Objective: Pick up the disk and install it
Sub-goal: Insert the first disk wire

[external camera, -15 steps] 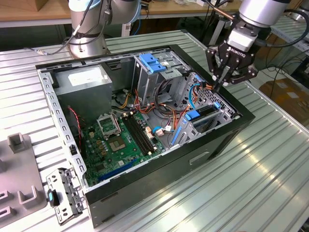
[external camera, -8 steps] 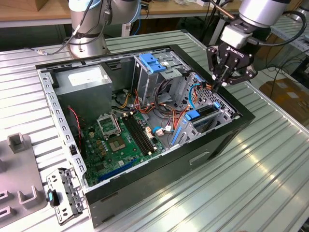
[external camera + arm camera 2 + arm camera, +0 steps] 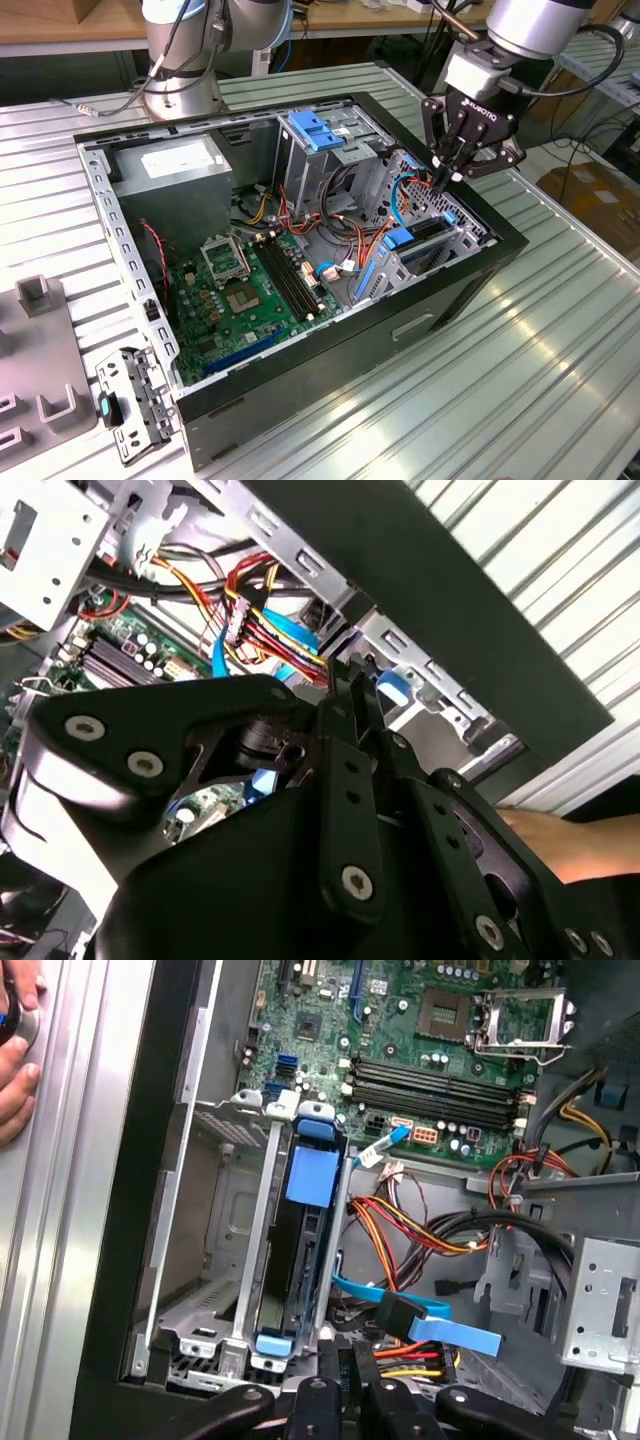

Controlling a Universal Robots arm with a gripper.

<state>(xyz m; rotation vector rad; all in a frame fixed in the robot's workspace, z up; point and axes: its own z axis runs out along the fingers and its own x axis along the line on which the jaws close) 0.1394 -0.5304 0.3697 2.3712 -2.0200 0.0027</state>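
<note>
Disk [image 3: 300,1260] seated in drive cage [image 3: 215,1250]; label unreadable.

The open computer case [image 3: 300,250] on the bench [image 3: 560,330] is seen whole from above and well back in the exterior view. The drive cage [image 3: 270,1260] just beyond the jaws is viewed close from above in the first wrist view. The cables [image 3: 260,620] past the gripper [image 3: 345,695] are seen obliquely in the second wrist view.

The disk [image 3: 300,1260] stands on edge in the drive cage [image 3: 215,1250], blue rails showing, just ahead of the gripper [image 3: 348,1385], whose fingers sit close together. Beside the gripper lies a blue cable [image 3: 420,1322]; the motherboard [image 3: 420,1050] lies beyond, and a hand [image 3: 15,1050] rests outside the case.
</note>
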